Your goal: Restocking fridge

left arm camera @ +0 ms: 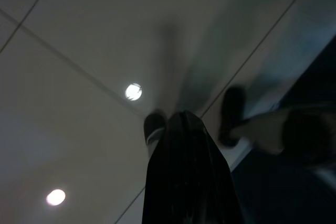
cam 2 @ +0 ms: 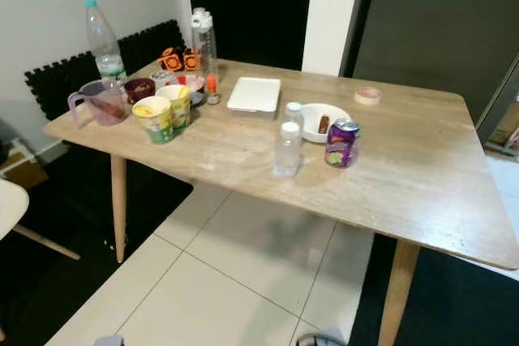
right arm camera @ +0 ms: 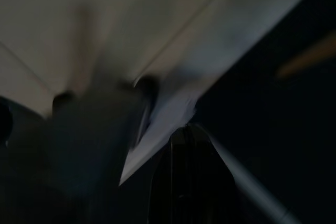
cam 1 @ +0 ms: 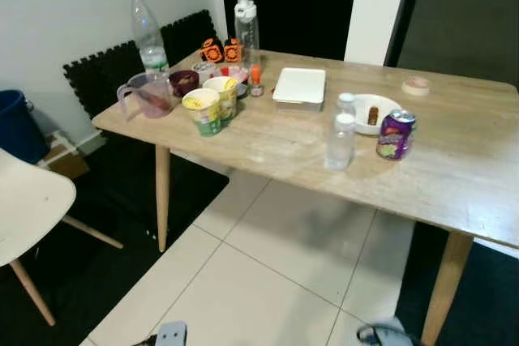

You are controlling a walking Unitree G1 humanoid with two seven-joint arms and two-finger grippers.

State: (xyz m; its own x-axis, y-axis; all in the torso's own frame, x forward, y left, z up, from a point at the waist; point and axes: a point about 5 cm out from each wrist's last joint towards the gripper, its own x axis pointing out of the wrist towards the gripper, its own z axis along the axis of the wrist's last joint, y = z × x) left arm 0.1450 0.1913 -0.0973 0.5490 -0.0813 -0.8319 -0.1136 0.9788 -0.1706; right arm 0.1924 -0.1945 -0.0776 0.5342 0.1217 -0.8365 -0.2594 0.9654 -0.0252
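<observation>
Wooden table [cam 1: 454, 176] stood ahead on tapered light-wood legs; its long near edge ran diagonally, with white tiled floor [cam 1: 268, 281] open below and in front; dark mat either side of the tiles; white chair [cam 1: 24, 200] at left, apart from the table corner.

Task items sat mid-table, back from the near edge: purple drink can [cam 1: 396, 134], cylindrical, glossy; just left of it two small clear plastic bottles [cam 1: 340, 142] with white caps, one behind the other; white round plate [cam 1: 375, 111] with a brown piece on it behind the can; flat white rectangular box [cam 1: 300, 87] further left.

Left corner was crowded: two printed paper cups [cam 1: 209, 105], translucent pink jug [cam 1: 146, 95], dark bowl [cam 1: 183, 81], tall clear bottle [cam 1: 147, 34] at the wall edge, clear flask [cam 1: 247, 30], two orange-black blocks [cam 1: 221, 50]. Tape roll [cam 1: 416, 85] near the far edge; right part of the table bare.

Left end effector [left arm camera: 186, 129] hung low over the tiles, right end effector [right arm camera: 189, 135] likewise, blurred; fingers of both read as one dark mass, nothing seen held; opening cannot be told.
</observation>
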